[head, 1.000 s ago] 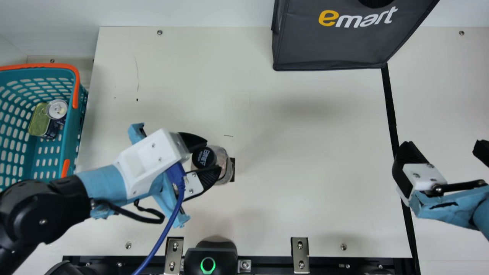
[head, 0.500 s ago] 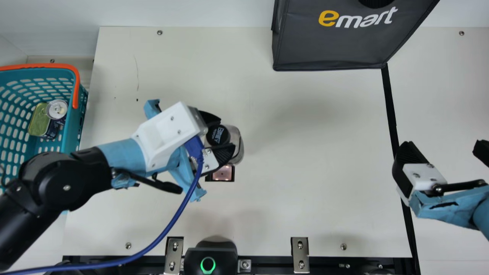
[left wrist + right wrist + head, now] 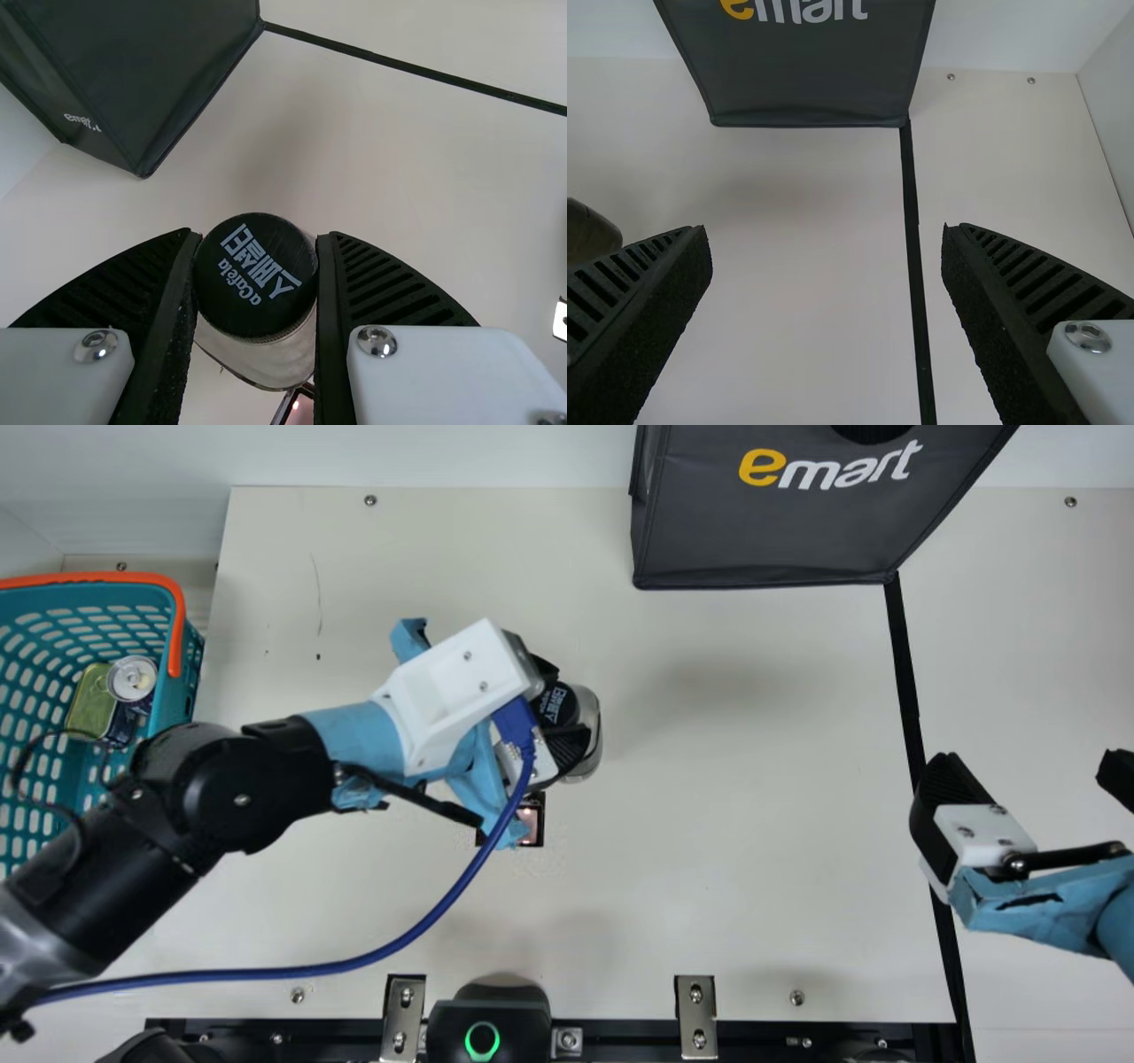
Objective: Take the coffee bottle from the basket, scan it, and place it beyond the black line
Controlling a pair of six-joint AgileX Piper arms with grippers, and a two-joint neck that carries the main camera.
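Note:
Around the black-capped coffee bottle (image 3: 586,735), my left gripper (image 3: 564,707) is shut, just behind and right of the small scanner window (image 3: 531,825) in the main view. In the left wrist view the bottle's cap (image 3: 255,275) is pinched between both pads of the left gripper (image 3: 257,274), with the clear body below it. The black line (image 3: 905,673) runs down the table's right part. My right gripper (image 3: 1028,775) stands open over that line's lower part; in the right wrist view the right gripper (image 3: 826,266) has nothing between its fingers.
A teal basket (image 3: 162,726) at the left holds a green-topped tin (image 3: 91,701) and a round can (image 3: 132,679). The dark shopping bag (image 3: 762,536) stands at the back, beside the line's far end. Black device (image 3: 489,1014) at the front edge.
Still gripping the bottle, my left gripper has moved away from the front edge and rightward, uncovering part of the scanner window. The right arm has kept still.

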